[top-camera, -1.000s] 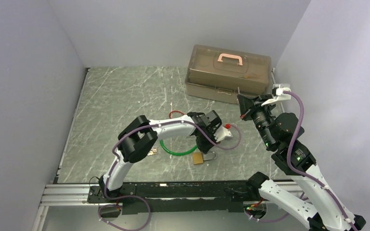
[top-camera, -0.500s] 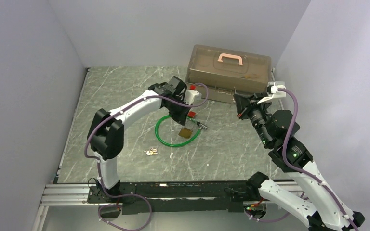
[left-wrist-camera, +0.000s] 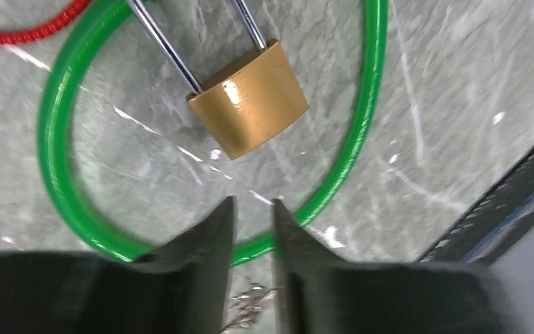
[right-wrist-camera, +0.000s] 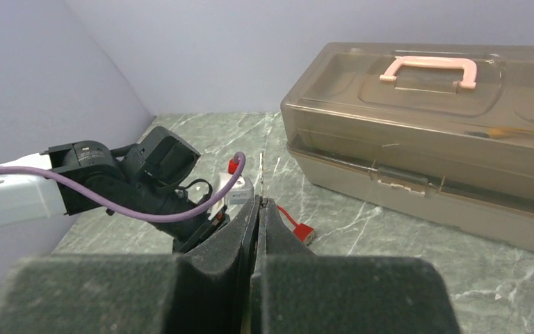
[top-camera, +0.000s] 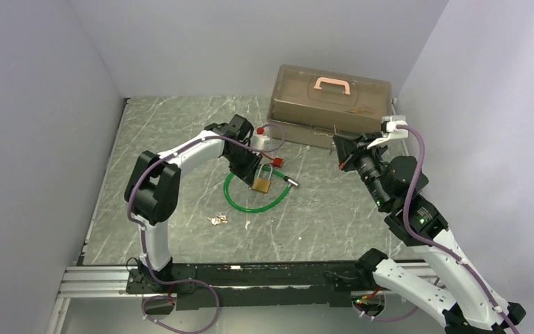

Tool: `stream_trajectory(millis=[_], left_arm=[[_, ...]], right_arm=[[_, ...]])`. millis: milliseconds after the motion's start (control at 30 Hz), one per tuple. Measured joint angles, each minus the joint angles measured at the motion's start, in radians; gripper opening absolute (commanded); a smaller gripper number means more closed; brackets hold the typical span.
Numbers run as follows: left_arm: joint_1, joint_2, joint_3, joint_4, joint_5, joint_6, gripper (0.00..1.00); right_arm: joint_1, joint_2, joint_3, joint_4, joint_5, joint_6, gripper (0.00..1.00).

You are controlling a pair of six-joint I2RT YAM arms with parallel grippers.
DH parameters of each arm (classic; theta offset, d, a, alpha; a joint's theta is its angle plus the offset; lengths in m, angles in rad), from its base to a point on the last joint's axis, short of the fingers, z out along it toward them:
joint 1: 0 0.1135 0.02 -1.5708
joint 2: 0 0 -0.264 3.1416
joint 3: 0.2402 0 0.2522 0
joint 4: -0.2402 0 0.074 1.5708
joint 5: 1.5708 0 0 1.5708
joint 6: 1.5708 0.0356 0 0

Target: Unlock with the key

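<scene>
A brass padlock (top-camera: 261, 184) (left-wrist-camera: 249, 106) with a long steel shackle lies on the table inside a green cable loop (top-camera: 250, 203) (left-wrist-camera: 55, 174). My left gripper (top-camera: 249, 170) (left-wrist-camera: 252, 202) hovers just short of the padlock body. Its jaws stand a little apart with nothing between them. My right gripper (top-camera: 339, 146) (right-wrist-camera: 259, 200) hangs raised in front of the box, shut on the key (right-wrist-camera: 261, 170). The key shows only as a thin metal blade poking out past the fingertips.
A brown translucent toolbox (top-camera: 330, 104) (right-wrist-camera: 424, 132) with a pink handle stands at the back right. A red cable (left-wrist-camera: 42, 28) with a red tag (top-camera: 277, 162) (right-wrist-camera: 301, 233) lies by the loop. A small bunch of keys (top-camera: 217, 220) lies near the front left.
My left arm swung the padlock from the table's front towards the back, set it inside the green loop, and its jaws have parted off it. The right gripper drifted slightly left.
</scene>
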Motion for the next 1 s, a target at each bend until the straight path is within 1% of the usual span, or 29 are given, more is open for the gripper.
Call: stream_trajectory(millis=[67,100,200,267,400,467,533,667,767,800,933,1000], left_arm=[[0.001,-0.003,-0.008,0.007,-0.014,0.039,0.57],[-0.001,-0.008,-0.016,0.018,-0.02,0.064,0.61],[-0.005,-0.065,-0.078,0.072,-0.033,0.179,0.67],[-0.006,-0.132,-0.142,0.112,-0.047,0.282,0.68],[-0.006,-0.276,-0.243,0.155,-0.086,0.566,0.7],[-0.006,-0.315,-0.274,0.183,-0.101,0.72,0.7],[-0.006,-0.344,-0.319,0.211,-0.108,0.916,0.71],[-0.01,-0.346,-0.382,0.232,-0.119,1.247,0.7],[-0.018,-0.323,-0.385,0.26,-0.118,1.477,0.71],[-0.02,-0.317,-0.385,0.267,-0.117,1.51,0.71],[-0.026,-0.285,-0.385,0.322,-0.092,1.748,0.71],[-0.029,-0.265,-0.385,0.333,-0.075,1.831,0.72]], right_arm=[[0.0,0.002,0.0,0.001,-0.002,0.0,0.0],[0.0,0.004,0.0,0.003,-0.003,0.0,0.0],[0.0,0.008,0.0,0.006,-0.003,0.0,0.0],[0.0,0.008,0.0,0.007,-0.005,0.0,0.0],[0.0,0.015,0.0,0.006,-0.005,-0.001,0.0],[0.0,0.017,0.0,0.007,-0.006,-0.001,0.0],[0.0,0.016,-0.003,0.01,-0.006,-0.001,0.0],[0.0,0.016,-0.013,0.024,-0.007,0.0,0.0],[0.0,0.019,-0.013,0.031,-0.012,-0.001,0.0],[0.0,0.02,-0.013,0.035,-0.016,-0.002,0.0],[0.0,0.027,-0.013,0.043,-0.027,-0.011,0.0],[0.0,0.028,-0.013,0.045,-0.03,-0.017,0.0]])
